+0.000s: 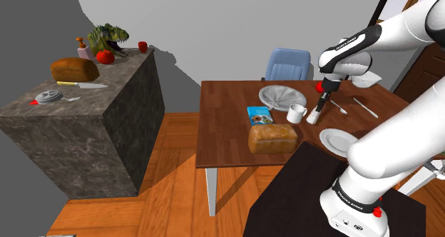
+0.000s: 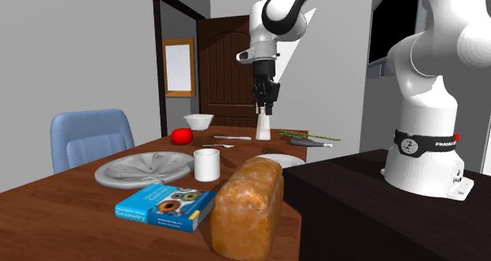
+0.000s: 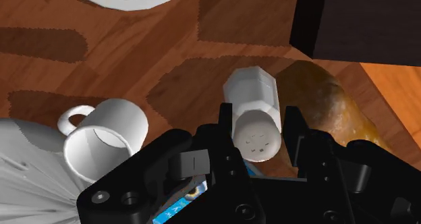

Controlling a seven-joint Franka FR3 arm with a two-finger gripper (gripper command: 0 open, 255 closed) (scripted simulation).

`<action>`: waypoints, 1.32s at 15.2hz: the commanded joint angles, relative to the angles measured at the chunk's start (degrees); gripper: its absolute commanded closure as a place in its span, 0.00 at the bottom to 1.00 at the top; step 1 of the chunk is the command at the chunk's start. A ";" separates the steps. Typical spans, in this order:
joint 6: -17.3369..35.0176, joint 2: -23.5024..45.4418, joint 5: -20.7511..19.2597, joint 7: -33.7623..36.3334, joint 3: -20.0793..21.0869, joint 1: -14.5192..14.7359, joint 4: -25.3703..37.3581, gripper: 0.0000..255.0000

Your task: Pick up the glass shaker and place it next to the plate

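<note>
as the white arm reaches down over a wooden table (image 1: 228, 125), its black gripper (image 2: 265, 110) pinches the cap of a white shaker (image 3: 251, 98), fingers (image 3: 225, 125) pressed to either side. the shaker is held upright with its base above the tabletop, just beside a white mug (image 3: 108, 145) and near a small white plate (image 1: 337, 140) at the table's edge by the stand. a bread loaf (image 1: 272, 138) and a blue book (image 1: 260, 115) lie close by, near the mug.
</note>
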 commanded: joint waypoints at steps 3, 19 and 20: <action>-0.50 -0.31 -1.68 -5.89 -3.90 -3.14 0.15 1.00; -3.15 11.81 4.19 -35.14 -18.93 -12.73 12.26 1.00; -3.48 13.33 5.45 -37.37 -19.54 -13.51 13.58 1.00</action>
